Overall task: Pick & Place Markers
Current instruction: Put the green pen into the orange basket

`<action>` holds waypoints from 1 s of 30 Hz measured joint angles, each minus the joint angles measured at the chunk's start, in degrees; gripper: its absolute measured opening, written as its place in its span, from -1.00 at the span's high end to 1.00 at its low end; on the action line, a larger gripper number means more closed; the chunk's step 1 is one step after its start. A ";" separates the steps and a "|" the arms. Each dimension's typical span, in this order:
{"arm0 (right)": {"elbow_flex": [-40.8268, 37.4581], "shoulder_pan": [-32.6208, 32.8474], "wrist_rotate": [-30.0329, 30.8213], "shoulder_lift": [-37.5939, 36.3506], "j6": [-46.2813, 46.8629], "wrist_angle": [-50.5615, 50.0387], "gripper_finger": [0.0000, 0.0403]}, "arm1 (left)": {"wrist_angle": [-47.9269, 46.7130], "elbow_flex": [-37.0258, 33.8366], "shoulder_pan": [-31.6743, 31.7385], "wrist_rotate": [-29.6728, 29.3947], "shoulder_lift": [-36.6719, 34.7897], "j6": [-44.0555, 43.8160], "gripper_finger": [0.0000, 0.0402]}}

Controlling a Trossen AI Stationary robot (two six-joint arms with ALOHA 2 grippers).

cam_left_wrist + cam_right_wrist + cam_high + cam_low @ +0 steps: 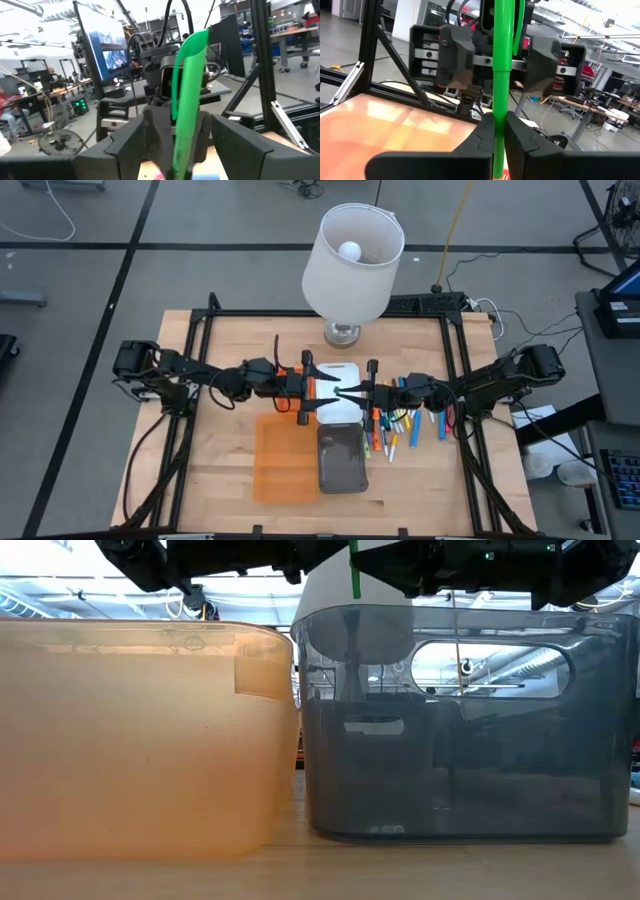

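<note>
A green marker [500,75] stood upright in the air above the white tray [338,392], clamped between the closed fingers of the right gripper [352,391]. The left gripper [318,391] faced it from just beside, fingers [125,145] spread apart on either side of the marker without clearly touching it. More markers [400,418] lay scattered on the wooden table [220,460] near the right arm. An orange tray [283,460] and a grey tray [342,460] sat side by side.

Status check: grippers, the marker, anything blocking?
Right gripper shut on green marker, above the white tray. Left gripper open around the same marker, facing the right. Loose markers lie right of trays. Nothing blocking.
</note>
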 joint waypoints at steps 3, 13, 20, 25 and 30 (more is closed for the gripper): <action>0.00 0.00 -0.18 0.00 -0.20 0.03 0.96 | -0.15 0.85 0.12 0.10 0.02 -0.51 -0.13; 0.00 0.00 -0.20 0.00 -0.42 0.02 0.95 | -4.53 3.10 0.21 1.22 -0.02 -1.68 -0.13; 0.00 0.00 -0.21 0.00 -0.44 0.03 0.95 | -4.72 3.10 0.10 2.99 0.00 -0.92 0.00; 0.00 0.02 -0.41 0.00 -0.86 -0.01 0.95 | -4.40 3.10 0.24 5.14 0.00 -0.19 0.55; 0.00 0.00 -0.27 -0.02 -0.49 0.06 0.95 | -3.74 3.10 0.61 5.10 0.00 -0.31 0.74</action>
